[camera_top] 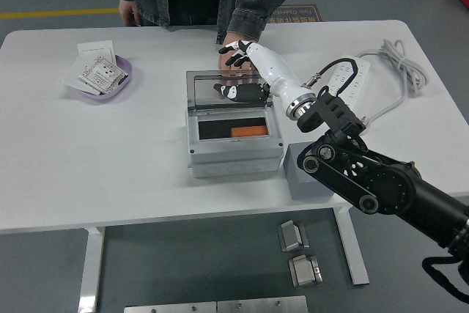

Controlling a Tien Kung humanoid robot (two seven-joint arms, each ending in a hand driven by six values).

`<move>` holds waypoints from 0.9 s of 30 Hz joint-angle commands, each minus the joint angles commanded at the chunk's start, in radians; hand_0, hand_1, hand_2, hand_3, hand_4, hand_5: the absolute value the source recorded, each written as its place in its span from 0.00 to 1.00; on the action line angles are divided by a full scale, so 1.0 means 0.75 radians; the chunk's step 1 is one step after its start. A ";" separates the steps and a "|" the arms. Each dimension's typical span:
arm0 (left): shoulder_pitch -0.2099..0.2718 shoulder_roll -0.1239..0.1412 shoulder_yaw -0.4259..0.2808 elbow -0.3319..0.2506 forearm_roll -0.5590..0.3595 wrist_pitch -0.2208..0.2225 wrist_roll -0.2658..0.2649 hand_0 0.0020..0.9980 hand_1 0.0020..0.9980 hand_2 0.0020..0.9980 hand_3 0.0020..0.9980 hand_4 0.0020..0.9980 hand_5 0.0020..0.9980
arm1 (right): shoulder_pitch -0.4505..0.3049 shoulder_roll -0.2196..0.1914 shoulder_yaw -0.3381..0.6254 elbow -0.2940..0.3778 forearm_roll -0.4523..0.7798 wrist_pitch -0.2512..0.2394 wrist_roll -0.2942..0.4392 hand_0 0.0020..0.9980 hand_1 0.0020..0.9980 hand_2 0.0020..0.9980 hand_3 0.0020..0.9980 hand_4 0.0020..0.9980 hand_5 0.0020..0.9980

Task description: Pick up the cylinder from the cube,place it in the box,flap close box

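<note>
White bench [110, 152]: box [233, 155] open, lid [231, 91] upright.
Right hand [242, 53] reaches behind the lid, fingers spread, grasping nothing, apparently to flap it shut.

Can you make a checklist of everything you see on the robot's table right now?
Surface: white table, mostly bare.
Job's things: grey box with lid up; orange piece inside; grey cube beside box.
Clutter: purple dish of paper packets.
Hands: right hand above lid's far edge, fingers spread; left hand not in view.
Cables: power strip with coiled cord.
Surroundings: person's hand by the lid; metal blocks on floor.
</note>
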 joint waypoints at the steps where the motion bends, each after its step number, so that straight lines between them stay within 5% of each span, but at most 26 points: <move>1: 0.000 0.000 0.001 0.000 0.001 0.000 0.001 0.64 0.64 0.48 0.61 0.66 0.31 | 0.010 0.006 -0.001 -0.024 0.011 -0.001 0.005 0.73 0.63 0.63 0.74 0.84 0.25; 10: -0.011 -0.001 0.007 0.000 0.008 -0.003 0.003 0.64 0.64 0.48 0.61 0.66 0.30 | 0.046 0.055 -0.064 -0.229 0.133 -0.016 0.068 0.73 0.63 0.63 0.74 0.84 0.25; 13: -0.012 -0.003 0.008 0.000 0.009 -0.003 0.003 0.64 0.64 0.48 0.61 0.66 0.30 | 0.039 0.055 -0.080 -0.233 0.136 -0.018 0.069 0.73 0.63 0.63 0.74 0.84 0.25; 27: -0.014 0.004 0.001 0.000 0.016 -0.002 -0.002 0.64 0.64 0.48 0.61 0.65 0.30 | -0.028 -0.075 -0.144 0.041 0.037 -0.017 -0.006 0.73 0.62 0.63 0.73 0.84 0.28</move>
